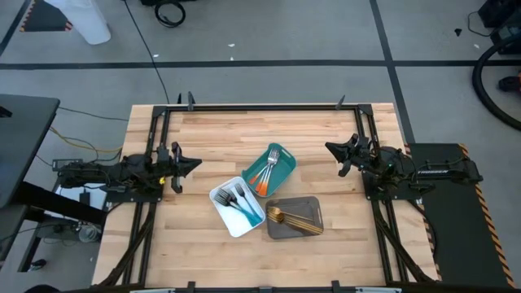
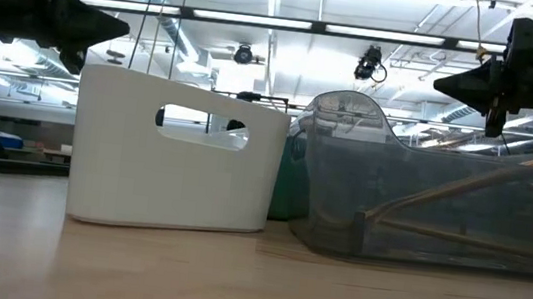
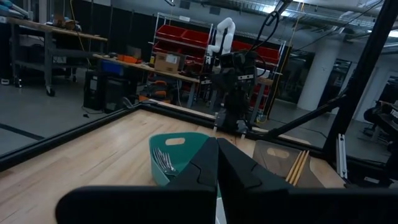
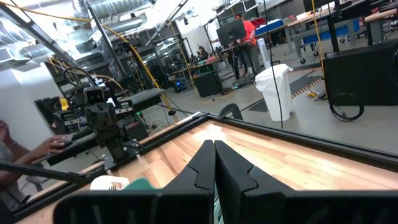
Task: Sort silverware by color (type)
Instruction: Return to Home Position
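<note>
High view: nearest on the pale wooden counter (image 1: 220,130), the all-gold forks (image 1: 291,217) lay in the grey rectangular tray (image 1: 311,205). Just left, the blue-handled silver forks (image 1: 242,202) lay in the white rectangular tray (image 1: 236,227). Farther back, the orange-handled silver forks (image 1: 267,172) rested in the teal rectangular tray (image 1: 286,165). Beyond, the left gripper (image 1: 196,163) at the left edge and the right gripper (image 1: 329,147) at the right edge hovered, the fingers of each pressed together.

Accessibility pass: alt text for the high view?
On the table, orange-handled forks lie in the teal tray, blue-handled forks in the white tray, gold forks in the grey tray. Left gripper and right gripper hang shut at opposite sides.
</note>
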